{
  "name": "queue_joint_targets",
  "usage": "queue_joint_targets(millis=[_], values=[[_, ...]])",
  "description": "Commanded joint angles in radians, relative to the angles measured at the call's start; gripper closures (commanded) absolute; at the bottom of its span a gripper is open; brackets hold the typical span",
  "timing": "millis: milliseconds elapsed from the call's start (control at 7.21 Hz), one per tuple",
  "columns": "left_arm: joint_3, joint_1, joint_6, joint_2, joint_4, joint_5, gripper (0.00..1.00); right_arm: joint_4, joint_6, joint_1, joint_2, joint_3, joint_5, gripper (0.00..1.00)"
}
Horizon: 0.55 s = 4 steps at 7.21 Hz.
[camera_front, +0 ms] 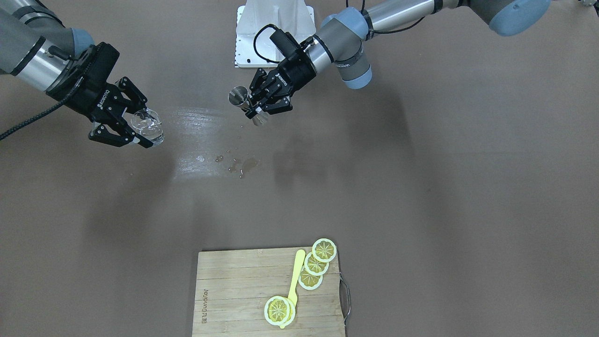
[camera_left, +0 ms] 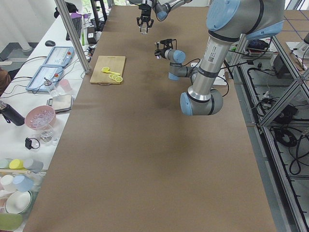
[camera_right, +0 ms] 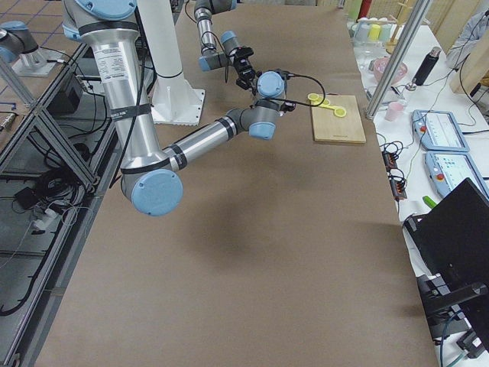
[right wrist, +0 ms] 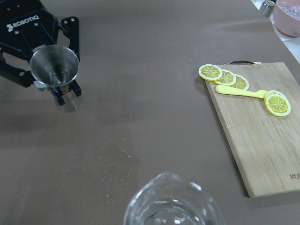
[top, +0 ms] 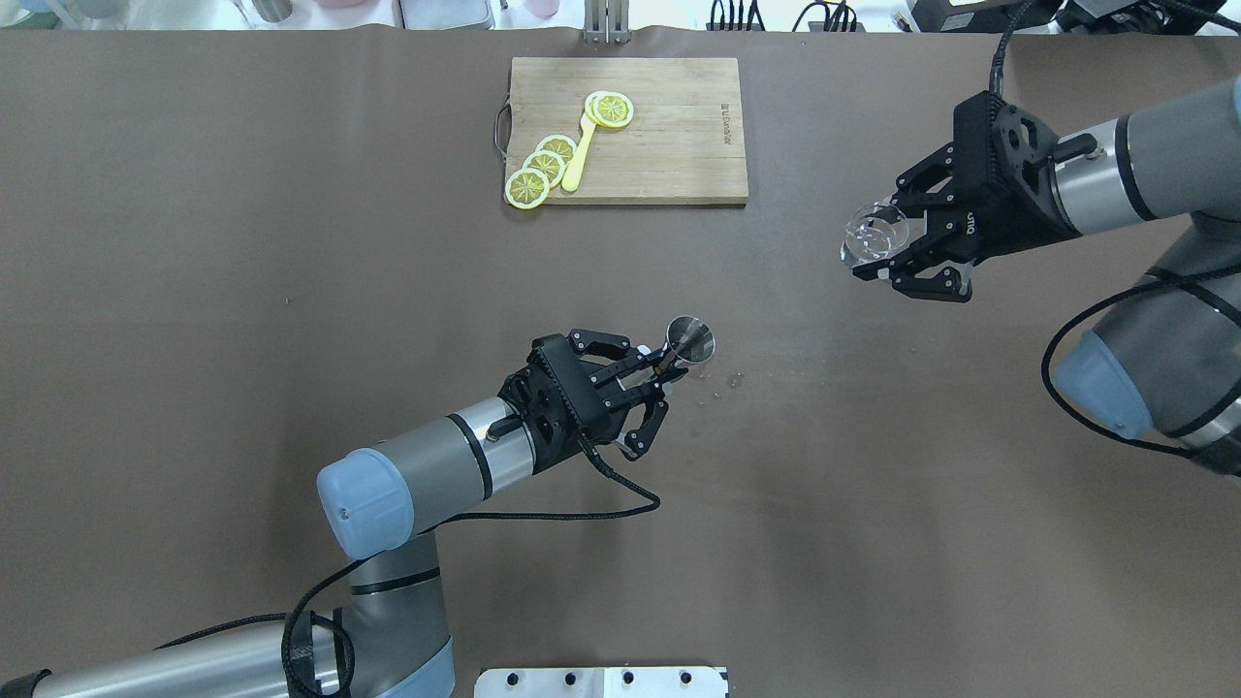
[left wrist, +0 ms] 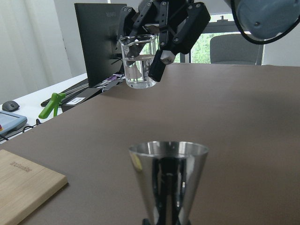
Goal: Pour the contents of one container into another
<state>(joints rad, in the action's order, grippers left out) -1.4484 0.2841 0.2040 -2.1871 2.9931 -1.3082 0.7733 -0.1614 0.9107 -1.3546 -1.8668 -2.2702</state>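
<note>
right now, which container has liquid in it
The glass beaker in the right fingers: water shows through its clear wall. The steel jigger in the left fingers looks empty.

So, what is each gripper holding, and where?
Left gripper holds the metal jigger at its narrow waist; right gripper clasps the glass beaker around its wall.
</note>
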Motion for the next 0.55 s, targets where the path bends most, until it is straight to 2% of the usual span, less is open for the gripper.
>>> queue_joint_targets(millis=[0,139,416], values=[[0.000,-0.002,-0.053,0.001,0.027,0.001,1.00,0.136,-0.059,-0.062,-0.018,-0.101,0.110,1.00],[0.006,-0.002,-0.055,0.003,0.079,0.001,1.00,0.202,-0.119,-0.096,-0.018,-0.135,0.170,1.00],[0.016,-0.002,-0.055,0.003,0.093,0.001,1.00,0.244,-0.139,-0.139,0.012,-0.132,0.184,1.00]])
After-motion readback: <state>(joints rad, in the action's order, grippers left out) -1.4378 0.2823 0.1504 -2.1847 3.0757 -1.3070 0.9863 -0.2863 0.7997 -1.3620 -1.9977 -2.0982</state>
